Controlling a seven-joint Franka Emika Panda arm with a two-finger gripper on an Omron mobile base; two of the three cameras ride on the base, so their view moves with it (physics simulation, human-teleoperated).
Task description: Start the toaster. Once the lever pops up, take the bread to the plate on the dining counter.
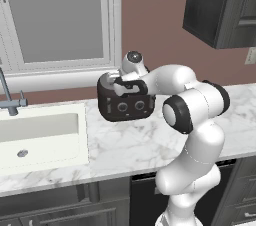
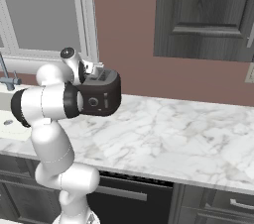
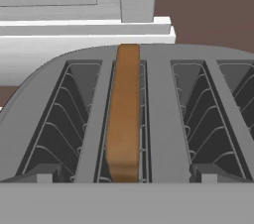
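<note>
Up on the marble table (image 1: 125, 145), the toaster (image 1: 125, 104) stood near the back wall, just right of the sink (image 1: 40, 135), with its knobbed front turned toward the room. Seen from the hand view, the toaster (image 3: 163, 119) showed four long slots running side by side, each lined with curved wire guards. Only one slot was occupied: the second from the left in that view held the bread (image 3: 124, 119), a thin brown slice standing on edge. Its long axis ran along the length of the slot, from the near end of the toaster toward the window side, and its narrow top edge faced up at the camera, standing proud of the slot's rim. The other three slots held nothing but their wires.

From the left base view, the gripper (image 1: 120, 82) hung right over the toaster's top, its jaws spread wide and released, with nothing between them. From the right base view, the hand sat at the toaster's (image 2: 101, 96) upper left edge, partly hidden behind the arm; whether it touched the toaster's top could not be told. A faucet (image 1: 10, 97) rose at the sink's far side, below the window (image 1: 55, 20).
</note>
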